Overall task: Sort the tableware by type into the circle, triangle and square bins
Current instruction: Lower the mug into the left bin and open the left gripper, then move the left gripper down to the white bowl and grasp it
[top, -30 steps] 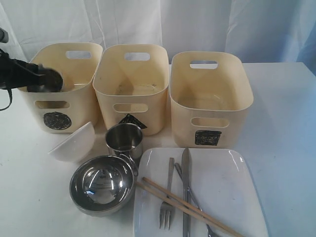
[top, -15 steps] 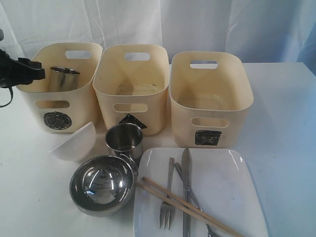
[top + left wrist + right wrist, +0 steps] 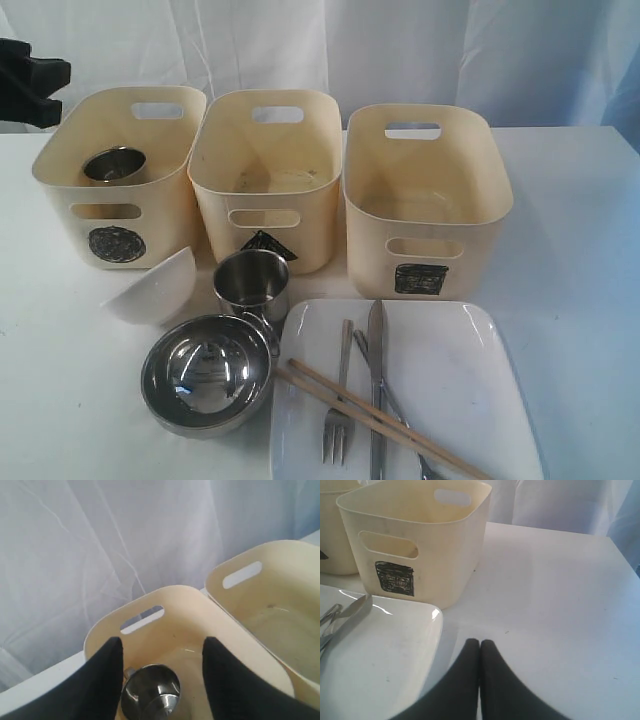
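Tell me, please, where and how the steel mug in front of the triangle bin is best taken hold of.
Probably by the rim of the steel mug, from straight above, one tool finger inside and one outside. It stands upright, mouth open; the steel bowl, the plate and the triangle bin crowd its sides, so a sideways approach looks cramped.
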Robot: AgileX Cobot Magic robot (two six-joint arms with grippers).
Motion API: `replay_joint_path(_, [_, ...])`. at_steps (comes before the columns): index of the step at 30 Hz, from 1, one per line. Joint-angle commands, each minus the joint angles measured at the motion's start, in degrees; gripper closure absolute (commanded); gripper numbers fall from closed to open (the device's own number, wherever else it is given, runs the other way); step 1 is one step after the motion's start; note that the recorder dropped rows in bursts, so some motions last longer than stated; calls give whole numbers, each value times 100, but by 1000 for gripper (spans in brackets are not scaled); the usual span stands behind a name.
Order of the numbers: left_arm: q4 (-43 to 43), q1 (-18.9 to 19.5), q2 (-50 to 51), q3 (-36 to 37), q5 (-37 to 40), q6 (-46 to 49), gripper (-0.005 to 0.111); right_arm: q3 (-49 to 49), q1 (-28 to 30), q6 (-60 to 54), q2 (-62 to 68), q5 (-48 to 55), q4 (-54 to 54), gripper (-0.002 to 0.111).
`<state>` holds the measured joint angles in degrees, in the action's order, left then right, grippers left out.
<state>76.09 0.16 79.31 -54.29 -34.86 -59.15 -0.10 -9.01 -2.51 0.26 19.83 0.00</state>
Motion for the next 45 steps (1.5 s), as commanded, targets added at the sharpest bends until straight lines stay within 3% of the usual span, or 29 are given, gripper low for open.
replay_joint_path(1, [2024, -31, -314, -28, -426, -1668, 53, 10, 39, -19, -26, -21, -31, 108])
replay_joint_path(2, [2385, -31, -332, -28, -589, -1930, 53, 10, 39, -19, -26, -21, -31, 108])
replay_joint_path(9, [2385, -31, -341, 236, -1468, -2066, 53, 10, 39, -19, -26, -21, -31, 108])
replay_joint_path(22, [2385, -31, -329, 1115, -795, -1368, 53, 10, 39, -19, -26, -21, -31, 108])
replay_joint_path(35, [2385, -55, -183, 1275, -1169, -1438, 53, 10, 39, -19, -26, -21, -31, 108])
replay_joint_path(45, [2385, -835, 270, 1745, -84, -1148, 53, 10, 39, -19, -26, -21, -31, 108])
